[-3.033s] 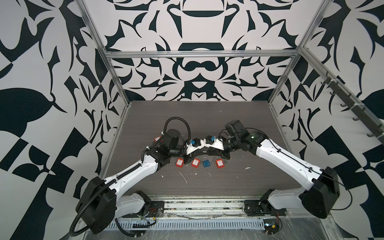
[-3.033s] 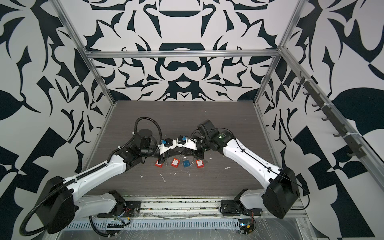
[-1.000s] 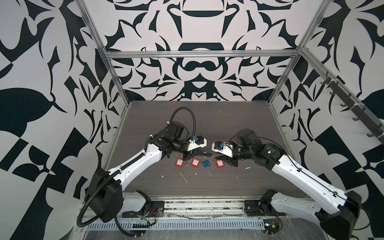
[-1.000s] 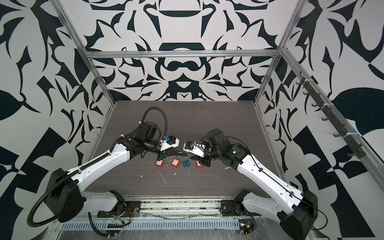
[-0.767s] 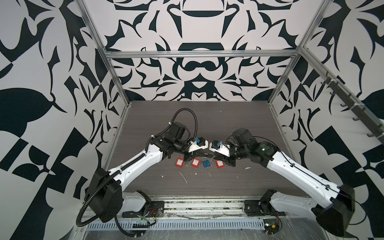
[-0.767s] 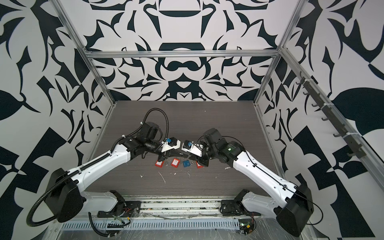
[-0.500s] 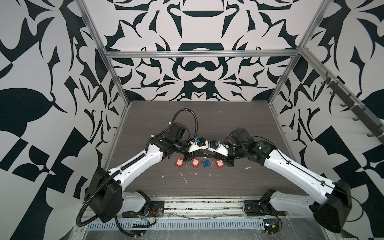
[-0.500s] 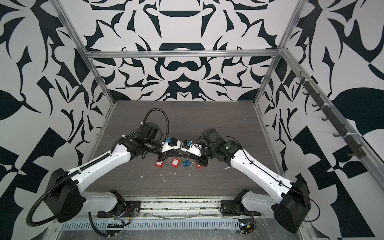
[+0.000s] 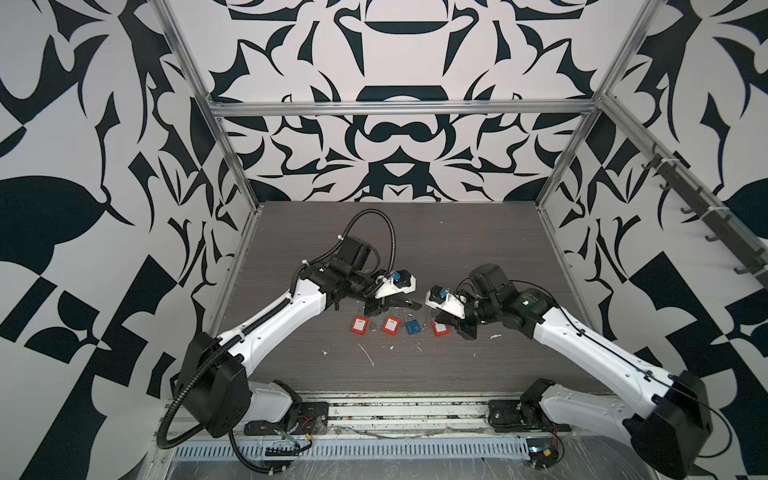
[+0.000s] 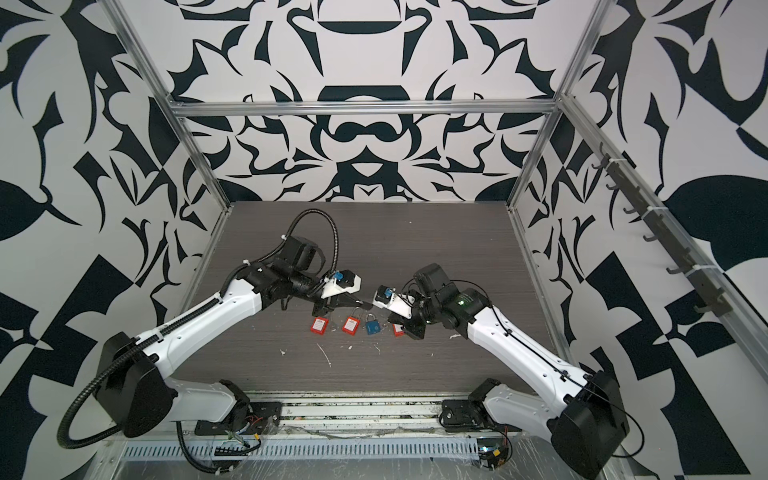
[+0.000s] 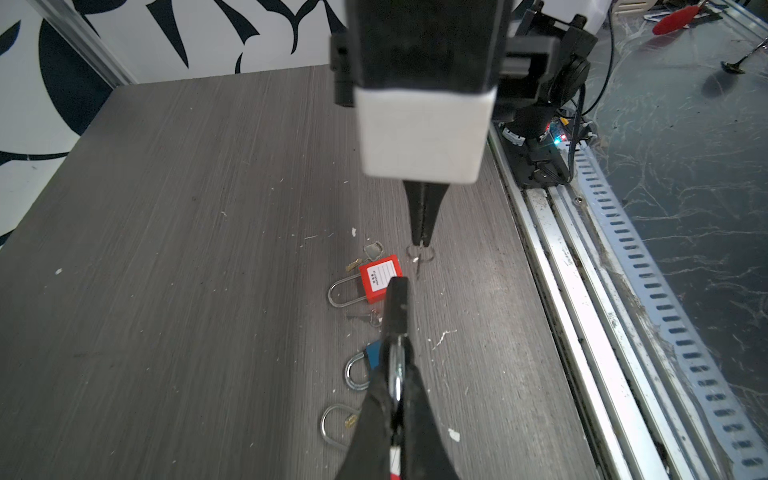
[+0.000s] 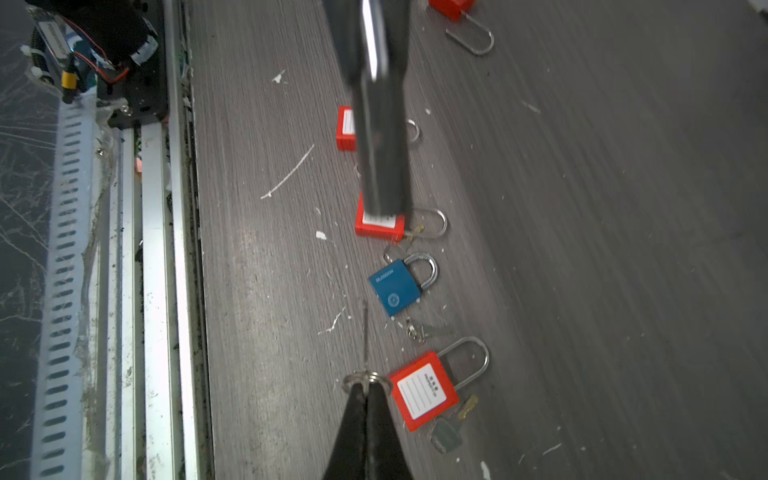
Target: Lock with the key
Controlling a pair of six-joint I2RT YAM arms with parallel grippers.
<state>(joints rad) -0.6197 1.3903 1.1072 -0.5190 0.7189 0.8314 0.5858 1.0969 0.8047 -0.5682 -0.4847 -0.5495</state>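
Observation:
My left gripper (image 11: pixel 397 345) is shut on the silver shackle of a dark padlock (image 11: pixel 397 301), held above the table with its body pointing at the right gripper. My right gripper (image 12: pixel 366 384) is shut on a key ring, and the thin key (image 12: pixel 365 332) sticks out toward the padlock. The key tip stops short of the padlock's end (image 12: pixel 384 187), leaving a gap. In both top views the left gripper (image 9: pixel 405 302) and right gripper (image 9: pixel 432 319) face each other over the middle of the table.
A row of padlocks lies on the grey table (image 9: pixel 415 249) under the grippers: red (image 9: pixel 359 325), red (image 9: pixel 390 325), blue (image 9: pixel 412 328), red (image 9: pixel 439 328). Loose keys (image 12: pixel 446 432) lie among them. The metal rail (image 9: pixel 395 409) runs along the front edge.
Three seconds ago the two grippers met over the row; now they stand apart. In the last second the right gripper edged toward the padlock and then drew away and lower. The left arm stayed almost still.

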